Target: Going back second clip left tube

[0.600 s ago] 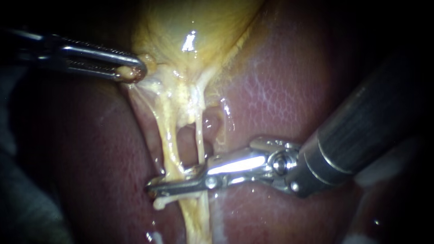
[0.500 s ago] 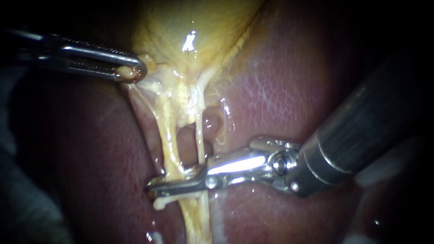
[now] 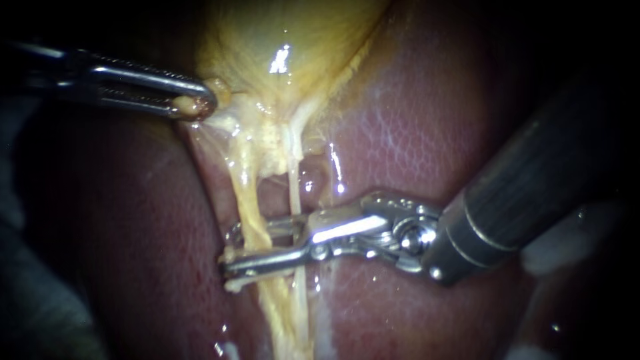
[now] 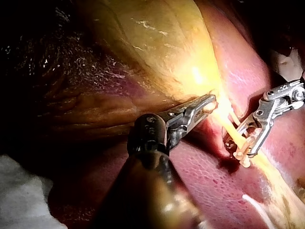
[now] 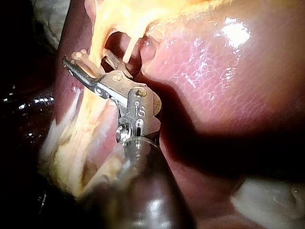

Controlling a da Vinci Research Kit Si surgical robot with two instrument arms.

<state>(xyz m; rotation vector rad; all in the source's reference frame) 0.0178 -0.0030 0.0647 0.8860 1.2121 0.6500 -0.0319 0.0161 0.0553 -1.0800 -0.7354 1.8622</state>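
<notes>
The yellow gallbladder (image 3: 293,40) lies on the dark red liver (image 3: 400,133). My left instrument (image 3: 197,105) is shut on a fold of tissue at the gallbladder's lower edge; its jaws (image 4: 206,103) also show closed in the left wrist view. Two pale tubes run down from the gallbladder: a thicker left tube (image 3: 245,193) and a thin right tube (image 3: 293,190). My right instrument (image 3: 228,252) stands open, one jaw on each side of the left tube, with a gap between the jaws. A small whitish clip (image 3: 233,285) sits on the left tube just below the lower jaw.
My right instrument's dark shaft (image 3: 533,180) crosses the liver from the upper right. White gauze (image 4: 24,200) lies beside my left instrument's shaft. Wet liver surface surrounds the tubes on both sides.
My right instrument's jaws, lying together across the tubes before, have parted, and the instrument has shifted slightly upward along the tubes. My left instrument keeps its hold.
</notes>
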